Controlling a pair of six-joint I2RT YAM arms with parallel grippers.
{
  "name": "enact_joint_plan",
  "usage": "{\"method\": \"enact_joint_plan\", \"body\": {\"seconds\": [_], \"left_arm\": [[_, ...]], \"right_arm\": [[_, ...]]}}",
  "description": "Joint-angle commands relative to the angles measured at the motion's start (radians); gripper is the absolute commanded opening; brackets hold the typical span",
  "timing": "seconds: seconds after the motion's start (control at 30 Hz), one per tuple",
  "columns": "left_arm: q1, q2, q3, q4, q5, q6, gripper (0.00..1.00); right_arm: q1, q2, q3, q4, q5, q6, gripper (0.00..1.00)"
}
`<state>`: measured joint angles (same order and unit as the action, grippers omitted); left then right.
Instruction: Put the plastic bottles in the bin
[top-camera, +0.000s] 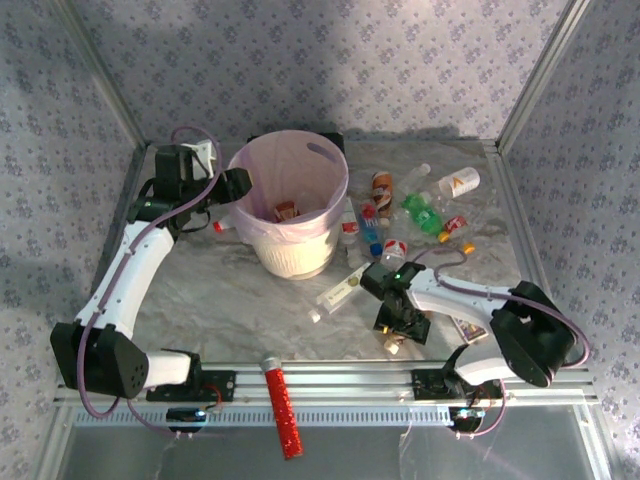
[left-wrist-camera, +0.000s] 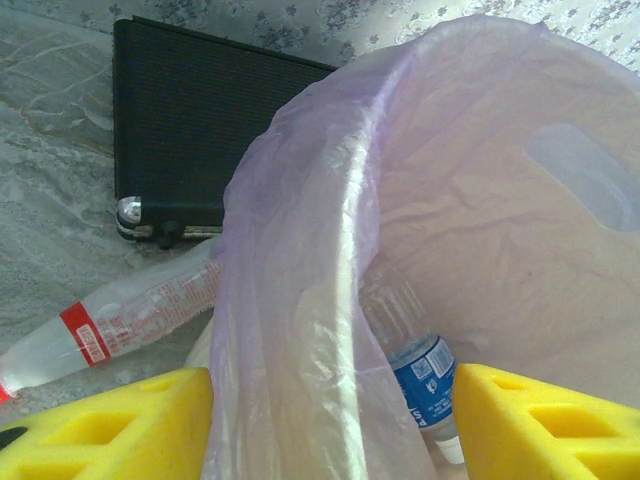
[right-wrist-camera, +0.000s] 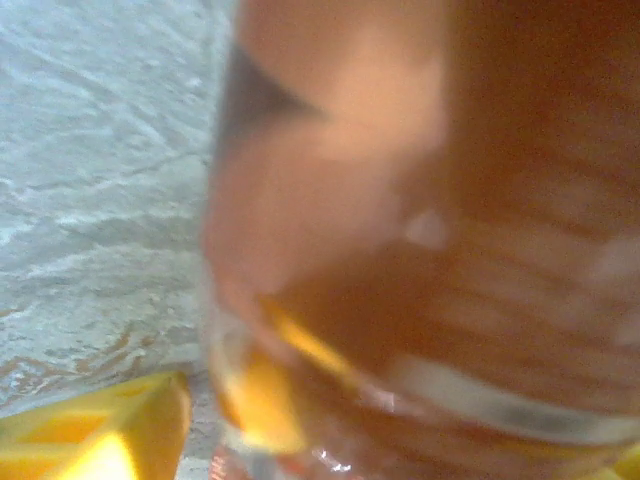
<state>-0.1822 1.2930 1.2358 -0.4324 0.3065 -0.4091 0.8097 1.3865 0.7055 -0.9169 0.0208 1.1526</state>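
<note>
The bench is grey marble, and the bin stands on it towards the back, left of centre, pink and lined with thin plastic. A black box lies behind the bin.

My left hand is at the bin's left rim. In the left wrist view the rim and its liner run up between my two yellow fingers, one outside the wall and one inside. My left hand is partly closed around that rim.

My right hand points down at the bench near the front, right of the bin and well apart from it. The amber bottle sits directly under that hand, between the fingers and very close to the camera, so it is blurred. My right hand has not yet closed on it.

The other bottles lie in a loose cluster just right of the bin, the green bottle among them. A clear bottle lies between the bin and my right hand. A red-label bottle lies on the bench outside the bin, beside my left hand. A blue-label bottle is inside the bin, just below that hand's inner finger.

A red tube lies at the front edge.
</note>
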Motion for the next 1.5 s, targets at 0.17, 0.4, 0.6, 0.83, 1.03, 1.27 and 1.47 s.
{"method": "enact_joint_plan", "body": {"seconds": [0.17,0.4,0.6,0.83,1.03,1.27,1.47], "left_arm": [[0.016,-0.044,-0.006,-0.084,-0.058,0.000,0.64],[0.021,-0.080,-0.025,-0.097,-0.088,-0.030,0.63],[0.023,-0.105,-0.041,-0.101,-0.097,-0.046,0.64],[0.022,-0.104,-0.067,-0.082,-0.080,-0.071,0.63],[0.021,-0.095,-0.061,-0.079,-0.066,-0.076,0.63],[0.021,-0.095,-0.042,-0.093,-0.037,-0.077,0.63],[0.020,-0.105,-0.019,-0.119,-0.039,-0.063,0.64]], "right_arm": [[-0.015,-0.014,0.014,-0.017,0.065,-0.060,0.50],[-0.047,-0.129,0.112,-0.153,0.114,-0.126,0.41],[-0.143,-0.201,0.318,-0.272,0.157,-0.266,0.34],[-0.235,-0.133,0.711,-0.248,0.195,-0.481,0.28],[-0.217,0.038,1.035,-0.100,0.159,-0.601,0.25],[-0.097,0.307,1.413,-0.061,0.101,-0.677,0.25],[-0.009,0.566,1.716,-0.150,0.055,-0.727,0.25]]}}
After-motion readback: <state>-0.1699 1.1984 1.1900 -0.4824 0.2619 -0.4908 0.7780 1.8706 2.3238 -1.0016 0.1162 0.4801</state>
